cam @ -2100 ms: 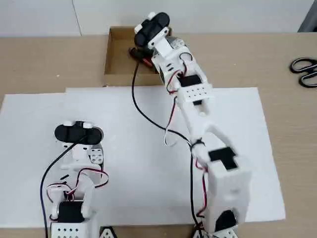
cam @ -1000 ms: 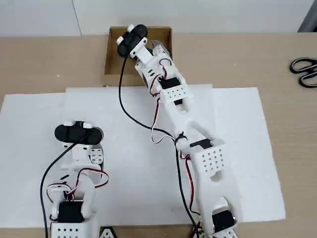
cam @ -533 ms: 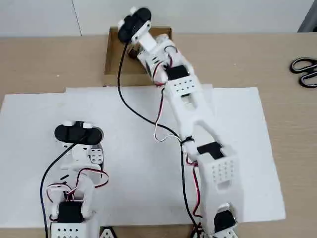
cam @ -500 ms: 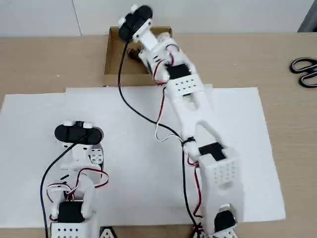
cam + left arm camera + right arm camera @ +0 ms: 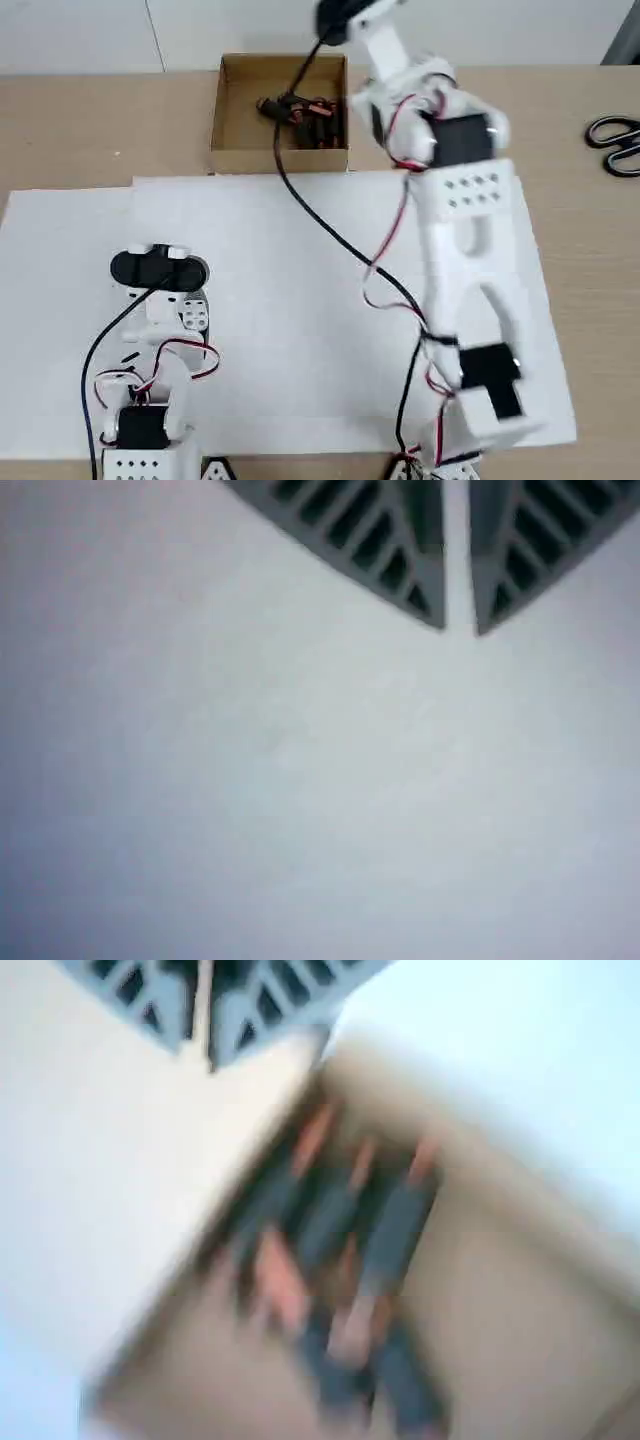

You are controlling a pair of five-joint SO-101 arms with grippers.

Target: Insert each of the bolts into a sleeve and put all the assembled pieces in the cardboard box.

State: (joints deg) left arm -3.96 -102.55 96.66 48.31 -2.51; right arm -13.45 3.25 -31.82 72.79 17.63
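Cardboard box, high view: the assembled pieces lie inside it, so the task is judged essentially complete.

Left wrist view: the left gripper is nearly closed and empty.

Right wrist view: the right gripper is nearly closed and empty, just beside the box.

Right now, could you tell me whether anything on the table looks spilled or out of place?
Nothing stands out: the assembled pieces lie together inside the cardboard box, and the scissors lie well apart from it.

Wooden table under white paper, white wall behind
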